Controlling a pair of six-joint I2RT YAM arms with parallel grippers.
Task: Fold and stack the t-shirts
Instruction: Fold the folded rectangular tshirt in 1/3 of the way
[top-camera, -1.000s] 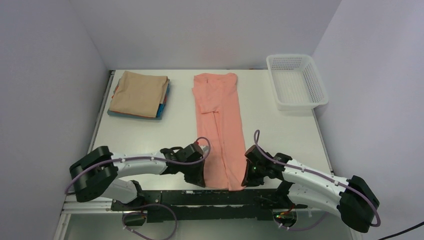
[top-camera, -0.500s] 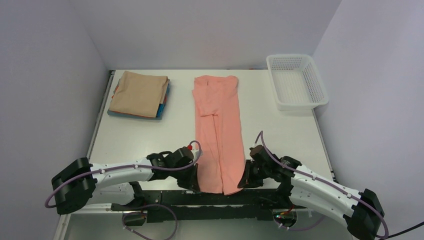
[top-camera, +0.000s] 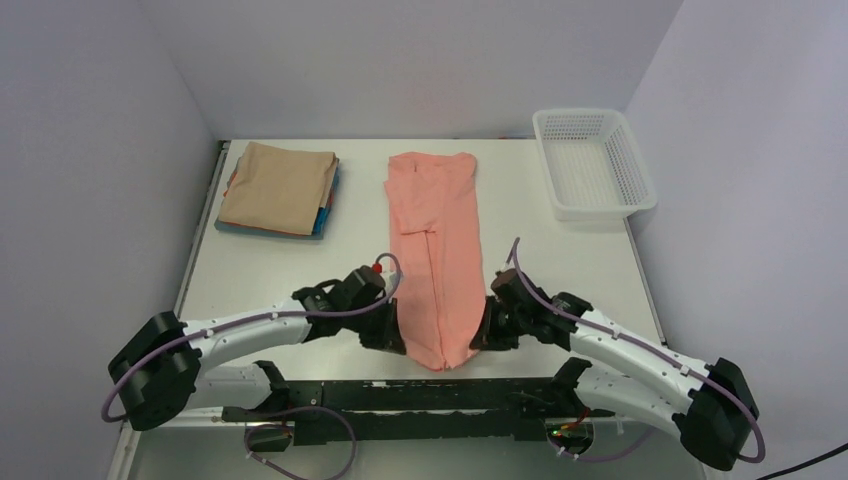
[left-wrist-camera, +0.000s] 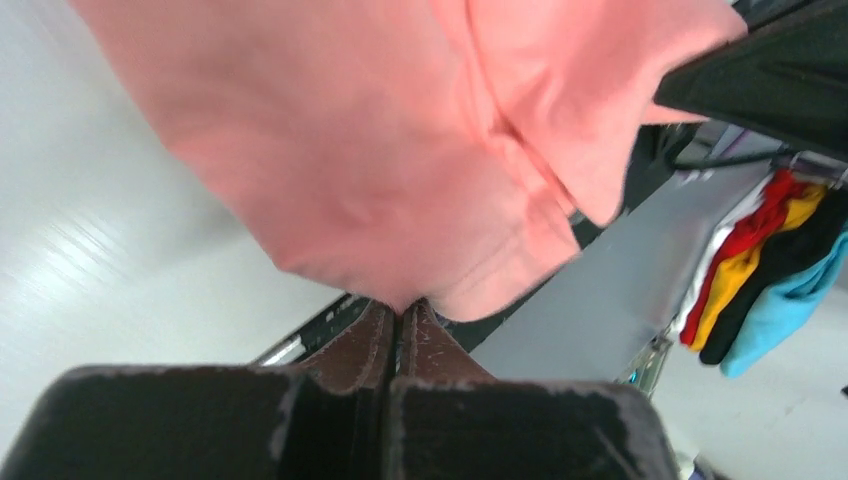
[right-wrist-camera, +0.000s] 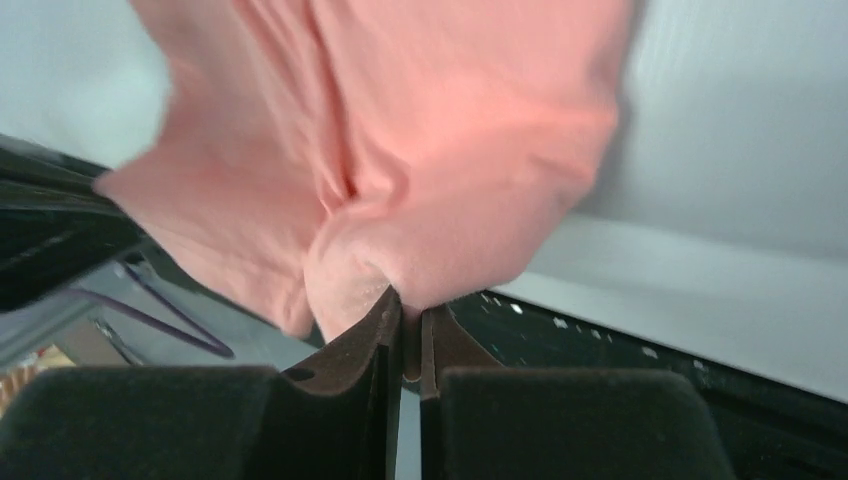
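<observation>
Table (top-camera: 560, 270): white, everything sits on it.
Pink t-shirt (top-camera: 437, 250): long strip down the table's middle, near hem raised.
Folded stack (top-camera: 280, 187): table's far-left corner, tan on top, blue and reddish edges beneath.
Basket (top-camera: 592, 160): table's far-right corner, mesh floor in plain view.
Left gripper (left-wrist-camera: 400, 312): clenched on the hem's left corner.
Right gripper (right-wrist-camera: 407, 305): clenched on the right corner.

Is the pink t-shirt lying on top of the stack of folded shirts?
No, the pink t-shirt is stretched out along the middle of the table, apart from the stack at the far left corner.
</observation>
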